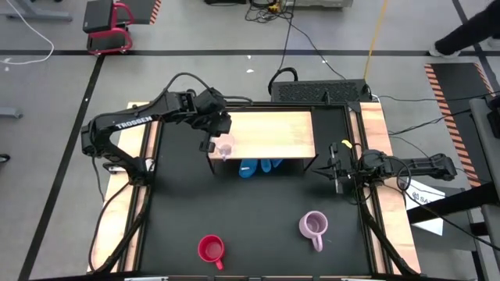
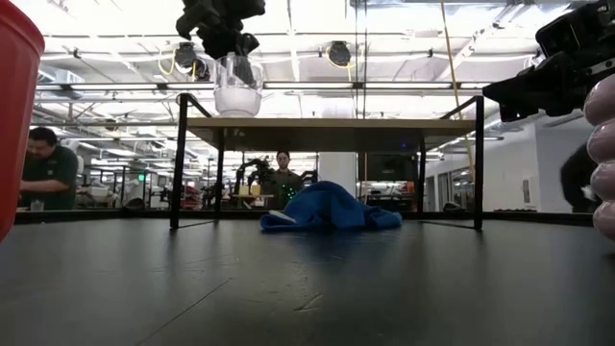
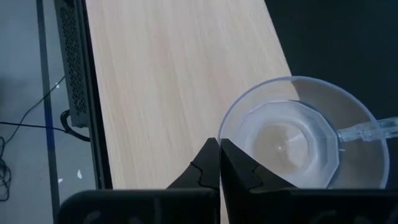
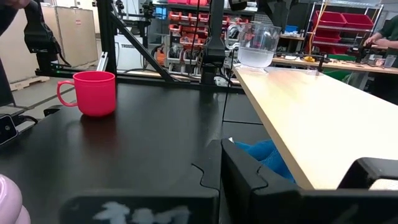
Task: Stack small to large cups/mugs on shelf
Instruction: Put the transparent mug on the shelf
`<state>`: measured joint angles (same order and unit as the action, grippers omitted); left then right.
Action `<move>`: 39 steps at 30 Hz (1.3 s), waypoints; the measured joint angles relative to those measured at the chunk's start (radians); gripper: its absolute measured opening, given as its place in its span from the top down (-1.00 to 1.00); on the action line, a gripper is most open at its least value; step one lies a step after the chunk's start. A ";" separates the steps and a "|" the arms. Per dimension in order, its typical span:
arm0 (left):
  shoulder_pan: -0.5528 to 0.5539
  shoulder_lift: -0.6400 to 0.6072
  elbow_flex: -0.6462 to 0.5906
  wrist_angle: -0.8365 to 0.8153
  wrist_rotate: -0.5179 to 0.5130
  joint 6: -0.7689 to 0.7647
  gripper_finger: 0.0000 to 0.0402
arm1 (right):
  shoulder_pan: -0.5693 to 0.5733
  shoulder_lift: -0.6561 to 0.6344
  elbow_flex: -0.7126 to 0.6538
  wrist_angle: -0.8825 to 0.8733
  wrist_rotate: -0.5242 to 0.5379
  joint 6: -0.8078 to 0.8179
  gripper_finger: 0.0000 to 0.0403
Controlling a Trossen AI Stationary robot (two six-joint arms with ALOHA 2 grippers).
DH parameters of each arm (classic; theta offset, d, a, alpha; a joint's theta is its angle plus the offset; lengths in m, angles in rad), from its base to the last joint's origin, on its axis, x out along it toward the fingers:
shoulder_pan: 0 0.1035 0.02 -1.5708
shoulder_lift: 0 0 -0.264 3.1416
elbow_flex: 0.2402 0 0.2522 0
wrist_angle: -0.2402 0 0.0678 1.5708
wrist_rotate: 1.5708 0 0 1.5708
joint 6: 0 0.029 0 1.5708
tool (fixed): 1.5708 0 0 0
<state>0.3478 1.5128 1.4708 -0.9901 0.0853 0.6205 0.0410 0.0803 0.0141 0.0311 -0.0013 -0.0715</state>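
My left gripper (image 1: pixel 220 140) is shut on the small clear glass cup (image 3: pixel 292 134) over the left near corner of the shelf (image 1: pixel 269 131), a light wooden board on a black frame. In the low view the cup (image 2: pixel 237 88) hangs with its base close above the board (image 2: pixel 327 122). The red mug (image 1: pixel 211 248) and the lilac mug (image 1: pixel 314 226) stand upright on the black tabletop near its front edge. At the table's right side my right gripper (image 4: pixel 221 163) is shut on nothing. My left gripper pinches the cup's rim (image 3: pixel 225 132) between its two fingers, on the side opposite the clear handle (image 3: pixel 372 128). One finger seems to be inside the cup and one outside. The fingers slant down from above. The cup hangs nearly upright, partly past the board's edge.
A blue cloth (image 1: pixel 258 166) lies on the tabletop under the shelf. The shelf's black legs (image 2: pixel 177 163) stand at its corners. People show in the room beyond the table (image 2: pixel 43 168).
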 joint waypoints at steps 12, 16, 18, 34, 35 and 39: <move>0.010 0.001 -0.001 0.009 -0.011 0.033 1.00 | 0.000 0.000 0.000 -0.002 0.000 0.000 1.00; 0.003 0.001 -0.001 0.019 -0.032 0.042 1.00 | 0.000 0.000 0.000 -0.002 0.000 0.000 1.00; 0.003 0.001 -0.001 0.019 -0.032 0.041 1.00 | 0.000 0.000 0.000 -0.004 0.000 0.000 1.00; 0.003 0.002 -0.001 0.018 -0.047 0.016 0.87 | 0.000 0.000 0.000 -0.005 0.000 0.004 1.00; 0.004 0.002 -0.001 0.019 -0.056 0.013 0.84 | 0.000 0.000 0.000 -0.005 0.000 0.004 1.00; 0.004 0.007 -0.007 -0.007 -0.063 -0.002 0.72 | 0.000 0.000 0.000 -0.005 0.000 0.004 1.00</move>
<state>0.3515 1.5196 1.4639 -0.9974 0.0221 0.6189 0.0410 0.0803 0.0143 0.0257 -0.0017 -0.0677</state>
